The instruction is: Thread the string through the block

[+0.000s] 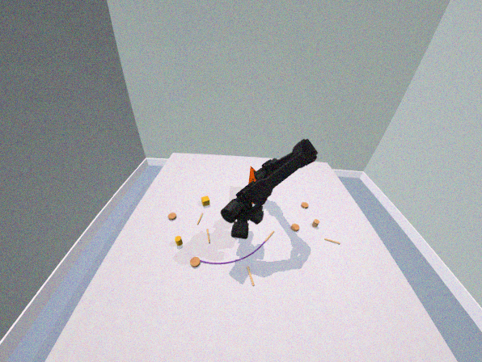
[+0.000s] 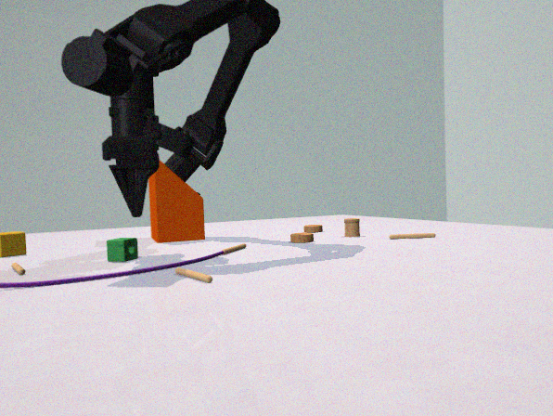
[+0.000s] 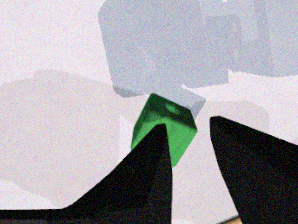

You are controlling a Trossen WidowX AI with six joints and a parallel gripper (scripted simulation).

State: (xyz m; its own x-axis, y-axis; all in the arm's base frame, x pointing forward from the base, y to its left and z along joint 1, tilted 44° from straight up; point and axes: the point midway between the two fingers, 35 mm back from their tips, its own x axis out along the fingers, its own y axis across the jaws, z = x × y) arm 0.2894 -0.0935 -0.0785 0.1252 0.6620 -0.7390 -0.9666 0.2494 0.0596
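The green block (image 2: 116,251) (image 3: 184,140) stands on the table; a hole shows in one side face. In the top view the arm hides it. The stick on the string (image 1: 270,235) (image 2: 236,248) lies on the table, right of the block. The purple string (image 1: 218,263) (image 2: 153,267) curves from it to the round button (image 1: 195,262). My gripper (image 2: 136,214) (image 3: 188,130) points down above the table, near the block in view. Its fingers are narrowly open with nothing between them. A piece of tan stick (image 3: 231,220) shows at the wrist view's bottom edge; which stick is unclear.
An orange angular block (image 1: 251,175) (image 2: 178,214) stands behind the gripper. Loose sticks (image 1: 251,276) (image 1: 208,236) (image 1: 200,219) (image 1: 332,241), yellow blocks (image 1: 205,201) (image 1: 179,241), loose round buttons (image 1: 172,216) (image 1: 295,227) (image 1: 305,205) and a small wooden cylinder (image 1: 315,223) lie around.
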